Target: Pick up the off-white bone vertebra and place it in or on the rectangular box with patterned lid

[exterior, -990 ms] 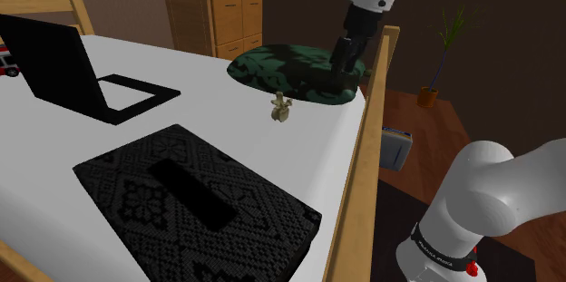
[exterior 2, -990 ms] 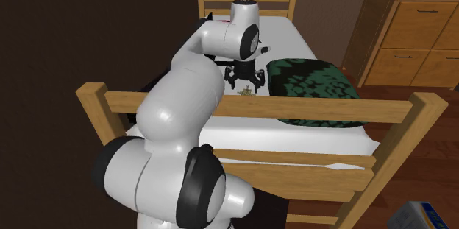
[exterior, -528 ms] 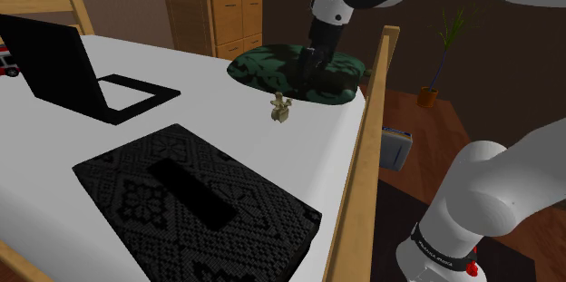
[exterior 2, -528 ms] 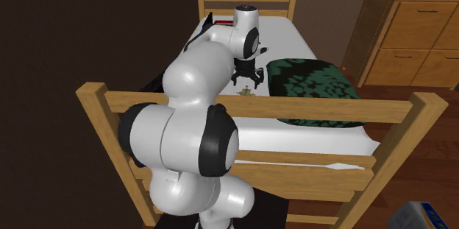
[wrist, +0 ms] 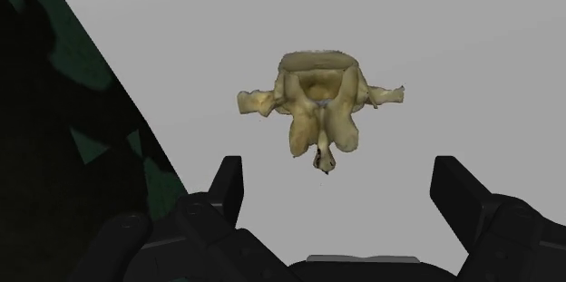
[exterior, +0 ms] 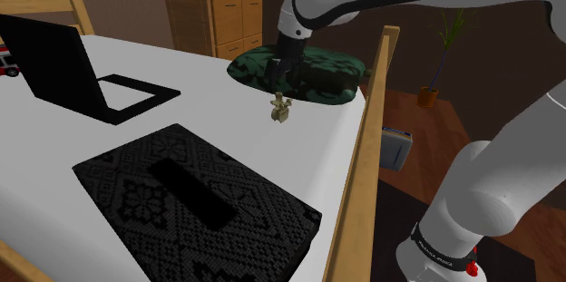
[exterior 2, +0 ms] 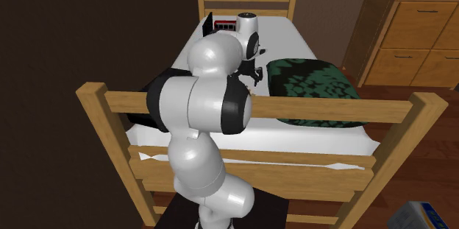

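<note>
The yellowish-tan bone vertebra (exterior: 282,108) lies on the white bed sheet, just in front of the green patterned pillow (exterior: 313,70). My gripper (exterior: 280,74) hangs a short way above it, open and empty. In the wrist view the vertebra (wrist: 319,104) sits ahead of the gripper (wrist: 341,200), between the lines of the two spread fingers (wrist: 227,185), untouched. The black rectangular box with patterned lid (exterior: 195,199) rests on the sheet at the near side of the shoulder view. In the second exterior view the arm covers most of the hand (exterior 2: 254,73).
An open black laptop (exterior: 63,70) stands at the shoulder view's left. A wooden bed rail (exterior: 367,144) runs along the mattress edge beside the arm. A wooden dresser (exterior: 218,19) stands behind the bed, and a potted plant (exterior: 444,53) on the floor.
The arm has swung toward the shoulder view's left and lowered, bringing the gripper from beside the pillow to just above the vertebra. The vertebra and box have not moved.
</note>
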Robot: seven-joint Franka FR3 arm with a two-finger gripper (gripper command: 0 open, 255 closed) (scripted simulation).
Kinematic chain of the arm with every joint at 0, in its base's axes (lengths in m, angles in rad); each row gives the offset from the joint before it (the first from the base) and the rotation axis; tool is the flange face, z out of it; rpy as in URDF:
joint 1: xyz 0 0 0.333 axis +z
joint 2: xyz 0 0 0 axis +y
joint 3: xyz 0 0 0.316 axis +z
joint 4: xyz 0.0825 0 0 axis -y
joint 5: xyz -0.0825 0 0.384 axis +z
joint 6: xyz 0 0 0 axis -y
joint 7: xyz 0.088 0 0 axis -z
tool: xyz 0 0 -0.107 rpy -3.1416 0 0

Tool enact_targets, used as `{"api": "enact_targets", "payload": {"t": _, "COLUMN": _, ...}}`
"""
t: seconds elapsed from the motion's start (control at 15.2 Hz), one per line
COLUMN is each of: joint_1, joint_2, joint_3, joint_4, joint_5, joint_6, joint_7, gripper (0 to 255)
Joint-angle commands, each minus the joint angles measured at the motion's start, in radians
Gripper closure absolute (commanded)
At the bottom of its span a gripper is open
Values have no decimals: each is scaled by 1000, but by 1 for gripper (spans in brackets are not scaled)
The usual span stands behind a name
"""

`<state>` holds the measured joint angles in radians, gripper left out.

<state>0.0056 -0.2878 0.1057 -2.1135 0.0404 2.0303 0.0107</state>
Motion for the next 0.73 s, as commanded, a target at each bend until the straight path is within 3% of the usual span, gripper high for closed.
{"api": "enact_targets", "payload": {"t": 0.0, "joint_1": 2, "joint_2": 24, "joint_3": 6, "joint_4": -1, "joint_5": -2, "joint_6": 26, "joint_7": 8, "gripper": 0}}
{"api": "enact_targets", "payload": {"t": 0.4, "joint_1": 2, "joint_2": 52, "joint_3": 9, "joint_4": -47, "joint_5": -4, "joint_6": 100, "joint_7": 10, "gripper": 0}}
{"api": "enact_targets", "payload": {"t": 0.66, "joint_1": 2, "joint_2": 52, "joint_3": 9, "joint_4": -47, "joint_5": -4, "joint_6": 100, "joint_7": 10, "gripper": 0}}
